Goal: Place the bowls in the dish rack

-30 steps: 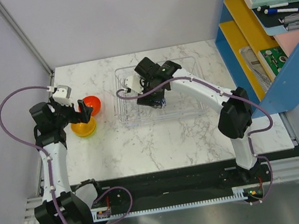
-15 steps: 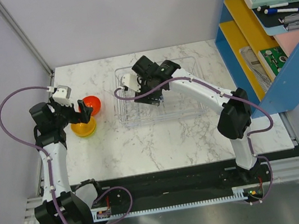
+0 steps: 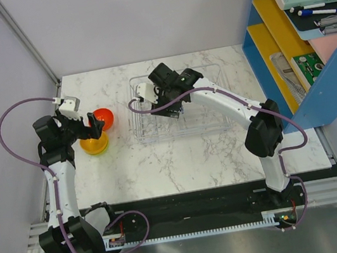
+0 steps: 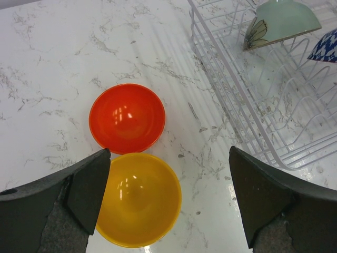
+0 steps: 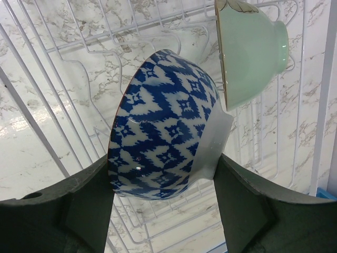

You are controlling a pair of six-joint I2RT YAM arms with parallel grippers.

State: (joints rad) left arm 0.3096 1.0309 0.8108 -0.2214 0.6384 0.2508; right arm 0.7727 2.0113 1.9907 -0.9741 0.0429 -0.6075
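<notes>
Patterned bowl (image 5: pixel 163 132): on edge over the dish rack (image 5: pixel 63 47), just beside the pale green bowl (image 5: pixel 253 52).
Right gripper (image 5: pixel 163 174): clamped on it; I should seat its rim between the ribs before releasing.
Left gripper (image 4: pixel 167 174): spread wide over the yellow bowl (image 4: pixel 139 197), left of the rack.

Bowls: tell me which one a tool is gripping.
The blue-and-white patterned bowl, clamped in the right tool over the rack. The red bowl, yellow bowl and pale green bowl lie free.
</notes>
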